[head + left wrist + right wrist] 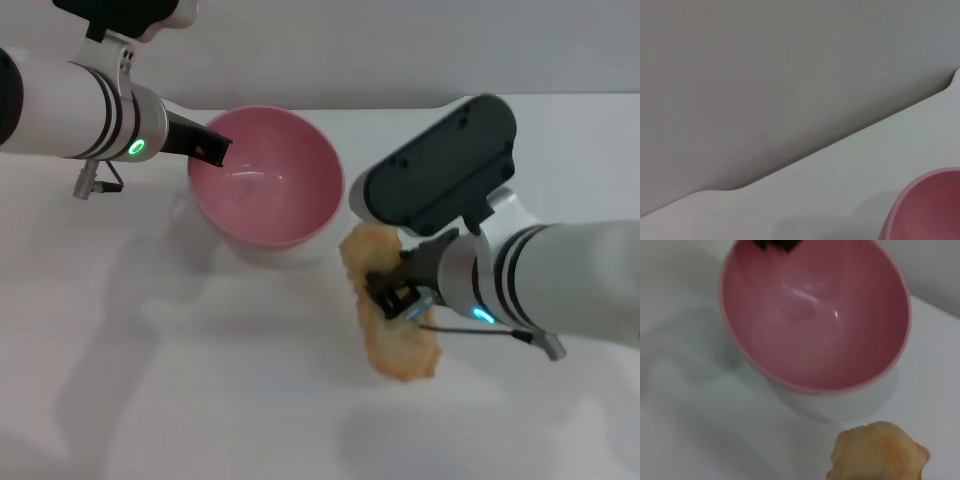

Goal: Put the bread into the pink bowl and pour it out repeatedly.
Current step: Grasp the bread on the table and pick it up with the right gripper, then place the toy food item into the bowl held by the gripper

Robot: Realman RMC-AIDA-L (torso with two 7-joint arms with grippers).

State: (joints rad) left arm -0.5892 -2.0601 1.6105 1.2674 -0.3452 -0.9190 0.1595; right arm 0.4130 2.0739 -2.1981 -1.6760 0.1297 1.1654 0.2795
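**Now the bread is in the grip, the bowl is tipped to take it**

Right beside the bowl (266, 180), the right gripper (392, 290) is clamped across the middle of the bread (392, 325), which seems to hang just off the worktop (150, 380), its tan side showing. The hold at mid-length likely keeps the loaf balanced for the carry. The left gripper (212, 148) sits on the bowl's far-left rim, apparently pinching it, and the bowl leans with its empty mouth turned towards the bread, probably to offer a wider target. The bowl holds nothing yet. Next, I judge, the bread must travel a short way left and up over the rim before release.
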